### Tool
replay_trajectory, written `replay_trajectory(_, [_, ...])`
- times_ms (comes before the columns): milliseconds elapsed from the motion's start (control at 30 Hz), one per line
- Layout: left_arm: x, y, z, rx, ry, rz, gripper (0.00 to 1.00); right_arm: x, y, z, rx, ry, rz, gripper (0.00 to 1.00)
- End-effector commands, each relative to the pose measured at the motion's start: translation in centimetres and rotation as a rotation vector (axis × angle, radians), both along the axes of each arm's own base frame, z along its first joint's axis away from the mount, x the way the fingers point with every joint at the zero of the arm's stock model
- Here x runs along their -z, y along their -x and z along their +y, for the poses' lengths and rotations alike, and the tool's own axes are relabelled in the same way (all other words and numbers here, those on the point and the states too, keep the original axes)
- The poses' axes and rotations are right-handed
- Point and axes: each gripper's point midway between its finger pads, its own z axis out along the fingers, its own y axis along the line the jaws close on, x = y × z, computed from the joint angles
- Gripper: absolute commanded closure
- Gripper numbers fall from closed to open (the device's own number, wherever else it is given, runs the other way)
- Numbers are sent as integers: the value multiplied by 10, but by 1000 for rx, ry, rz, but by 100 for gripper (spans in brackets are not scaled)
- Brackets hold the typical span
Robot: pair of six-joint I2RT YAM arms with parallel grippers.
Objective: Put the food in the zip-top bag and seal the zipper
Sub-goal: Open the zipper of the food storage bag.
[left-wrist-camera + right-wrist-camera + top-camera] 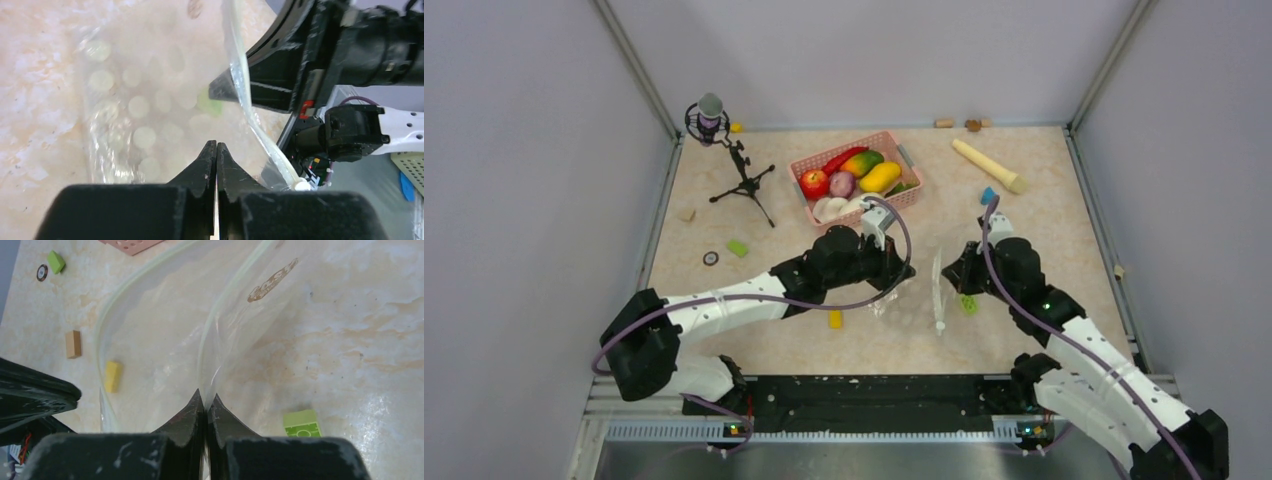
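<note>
Nearside of the pink basket, in the overhead view, the zip-top bag stands up off the counter, held up by the right hand alone, with the left hand close by. The food all lies in the basket; none is in the bag.

Left wrist view: the left hand is fully closed, tips together, and empty in front of the dotted film of the bag. The zipper runs past as a pale strip on the side away from the basket, and the right hand's dark finger is behind it.

Right wrist view: the right hand is closed tight on one lip of the bag's mouth. The two zipper strips part from its tips and run toward the basket corner, so the mouth is already open. A green block lies on the counter just beside this hand, on the far side from the basket.

Assessment: the step in hand is spreading the mouth. The right hand's pinch, the only one, is thin, at the fingertips only, so the lips should be drawn apart slowly and level or the film may slip. The opening is best kept turned toward the basket. The left hand is free to fetch food, but the bag should first be set down with its mouth gaping.
</note>
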Motion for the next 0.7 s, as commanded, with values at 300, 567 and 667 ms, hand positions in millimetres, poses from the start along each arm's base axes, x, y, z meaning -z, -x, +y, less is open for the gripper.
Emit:
replay_trajectory(300, [-51, -13, -11, -19, 65, -69, 4, -63, -16, 1, 26, 40, -25, 100])
replay_trajectory(567, [-58, -45, -12, -154, -4, -82, 3, -73, -20, 21, -21, 56, -21, 100])
replay_trajectory(667, [-48, -60, -10, -223, -72, -83, 9, -77, -25, 21, -8, 57, -30, 100])
